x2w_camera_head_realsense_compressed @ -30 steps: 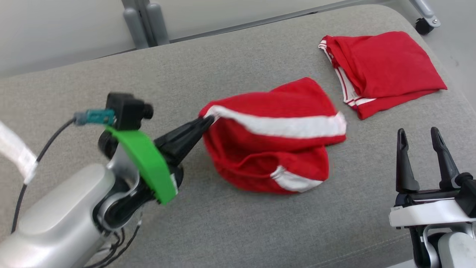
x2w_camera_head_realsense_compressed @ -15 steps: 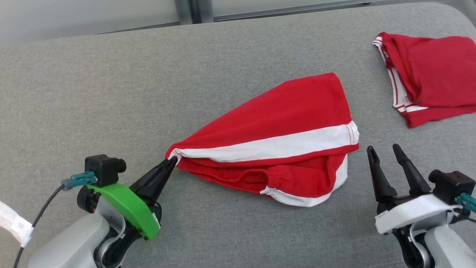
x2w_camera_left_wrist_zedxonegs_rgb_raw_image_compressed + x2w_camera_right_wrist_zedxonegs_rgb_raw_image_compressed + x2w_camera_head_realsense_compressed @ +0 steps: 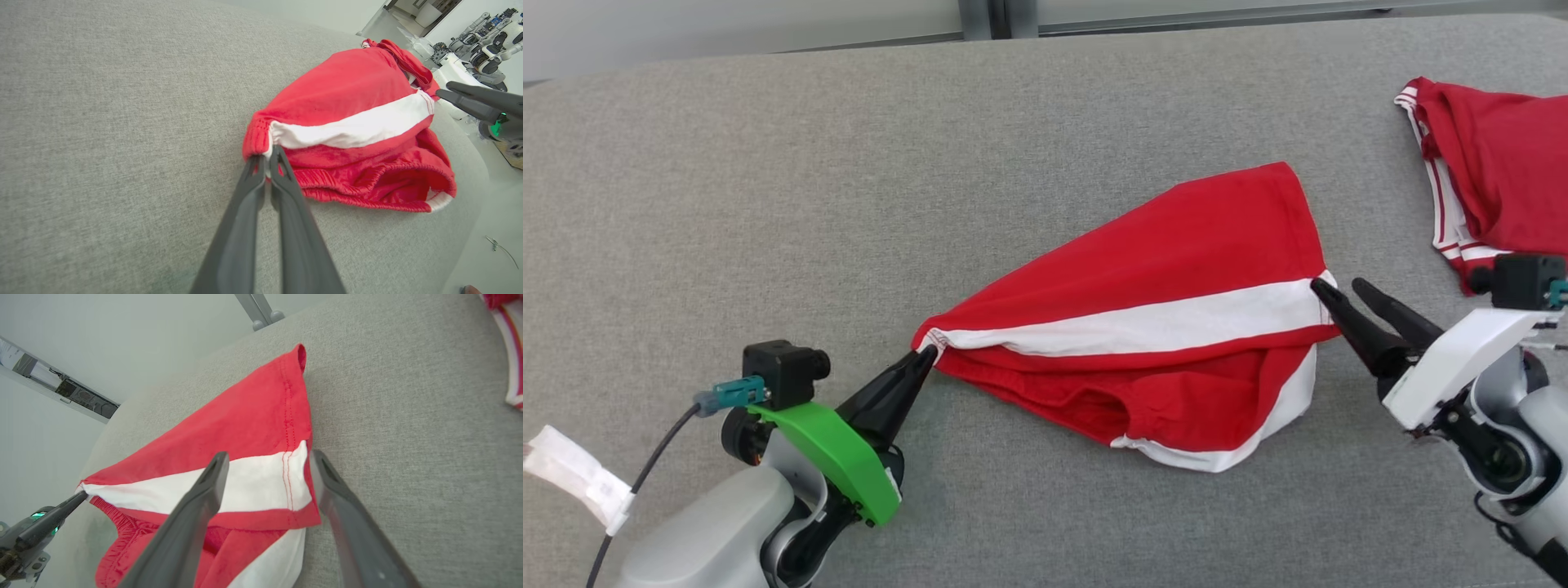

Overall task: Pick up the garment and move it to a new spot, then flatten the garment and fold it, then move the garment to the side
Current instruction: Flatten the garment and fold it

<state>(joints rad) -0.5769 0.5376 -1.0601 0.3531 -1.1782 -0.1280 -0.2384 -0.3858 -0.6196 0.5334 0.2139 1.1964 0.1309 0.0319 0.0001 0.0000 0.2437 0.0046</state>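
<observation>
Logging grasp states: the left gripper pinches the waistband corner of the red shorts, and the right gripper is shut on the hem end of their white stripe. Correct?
No: the right gripper is open, its fingers apart at the hem end of the white stripe, as the right wrist view shows. The left gripper pinches the waistband corner of the red shorts.

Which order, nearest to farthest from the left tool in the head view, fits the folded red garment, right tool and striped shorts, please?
1. The striped shorts, corner pinched in the left tool.
2. The right tool, at their right edge.
3. The folded red garment, far right.
</observation>
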